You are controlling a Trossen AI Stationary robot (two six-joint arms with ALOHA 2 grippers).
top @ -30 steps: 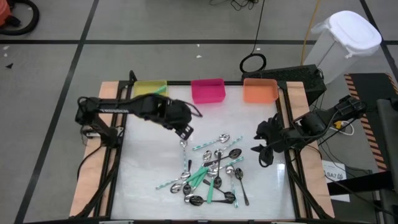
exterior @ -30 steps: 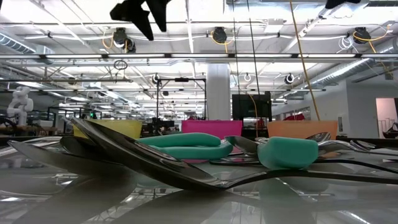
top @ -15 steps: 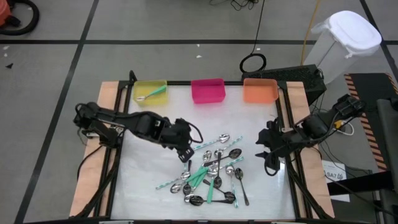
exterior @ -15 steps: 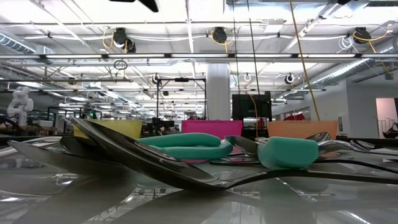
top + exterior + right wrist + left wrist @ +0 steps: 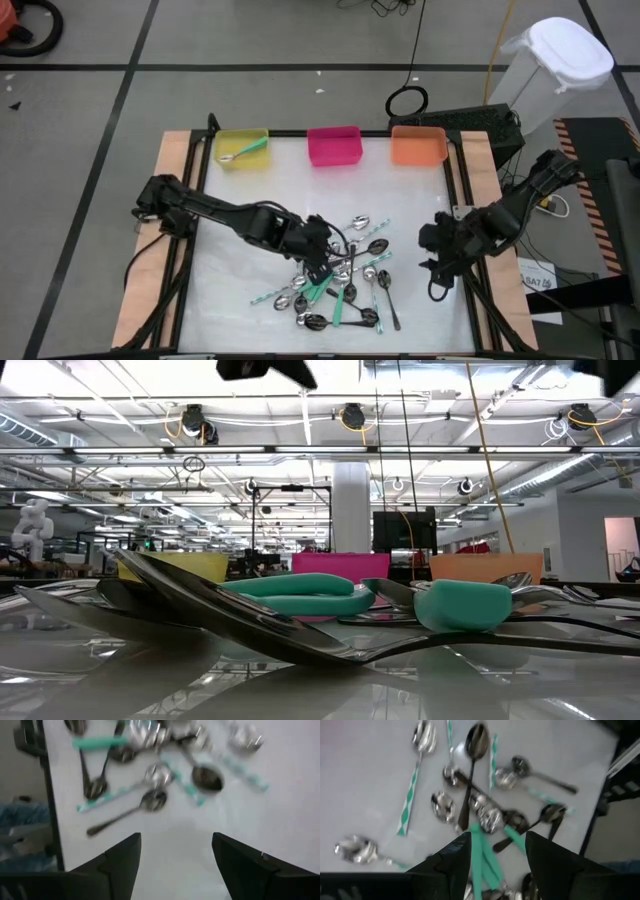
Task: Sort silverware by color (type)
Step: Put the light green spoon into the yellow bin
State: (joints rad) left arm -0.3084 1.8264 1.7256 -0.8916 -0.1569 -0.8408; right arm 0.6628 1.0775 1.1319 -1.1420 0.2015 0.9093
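The silverware lies in a loose pile [image 5: 342,277] on the white table: teal-handled, teal-and-white patterned and dark spoons crossing one another. The low view shows teal handles [image 5: 300,596] resting on silver spoons. One teal-handled spoon [image 5: 243,152] lies in the yellow bin [image 5: 262,160]. My left gripper [image 5: 320,262] is open over the pile's left part. In its wrist view, the open left gripper [image 5: 497,855] has teal handles [image 5: 479,851] between its fingers. My right gripper [image 5: 440,258] is open at the table's right side, and the right wrist view [image 5: 175,857] shows it over bare table beside the spoons.
Pink bin [image 5: 334,146] and orange bin [image 5: 418,146] stand beside the yellow one along the far edge. A dark frame rail [image 5: 470,280] borders the table on the right. Bare white table [image 5: 235,280] lies left of the pile and between pile and bins.
My left gripper has moved from mid-table toward the near-right and down over the spoon pile, with the arm stretching out. My right gripper has shifted a little toward the near edge. The spoons have stayed where they were.
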